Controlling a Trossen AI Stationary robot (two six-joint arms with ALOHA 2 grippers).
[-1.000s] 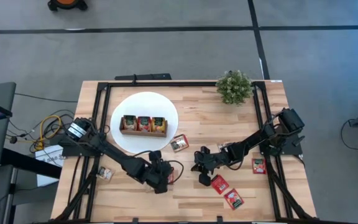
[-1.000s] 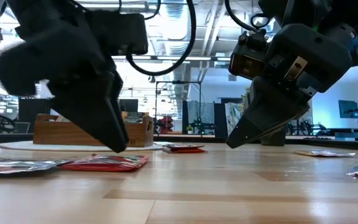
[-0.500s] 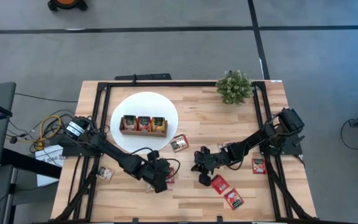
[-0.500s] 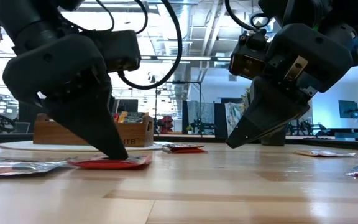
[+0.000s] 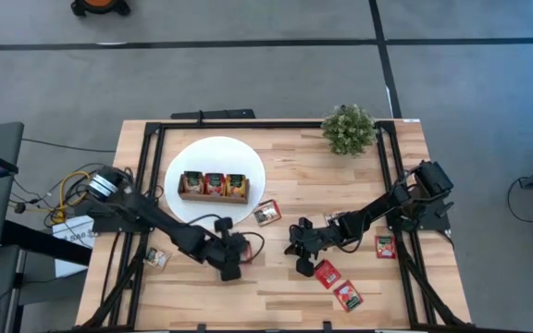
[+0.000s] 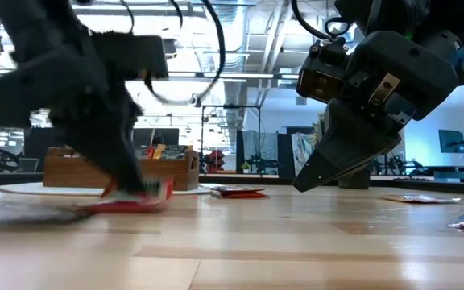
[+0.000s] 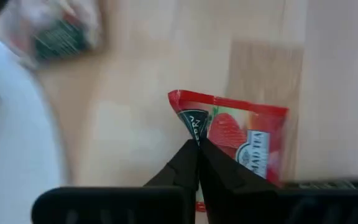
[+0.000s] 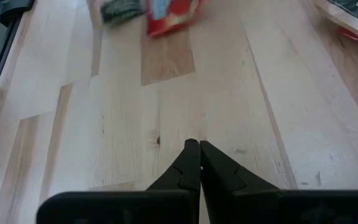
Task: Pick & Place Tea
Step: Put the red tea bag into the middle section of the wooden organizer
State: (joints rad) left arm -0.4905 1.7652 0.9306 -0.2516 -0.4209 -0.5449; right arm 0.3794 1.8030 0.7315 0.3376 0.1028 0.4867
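Wooden counter [image 5: 294, 176], seen from above, carries scattered tea. Red sachet [image 7: 244, 134] is tilted up off the wood near the counter's front, below the white disc [image 5: 216, 153]; the left tool [image 7: 196, 146] is closed, pinching its corner. Right tool [image 8: 194, 146] hovers closed and empty mid-counter. Judged best: lift gently, keeping the corner pinch firm, then carry toward the tray [image 5: 213, 185].

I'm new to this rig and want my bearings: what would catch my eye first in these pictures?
The left gripper, low over the table's near-left part, is shut on the corner of a red strawberry tea sachet. Behind it, a brown wooden three-compartment tray holding sachets sits on a round white disc. The right gripper hovers shut above bare wood at mid-table.
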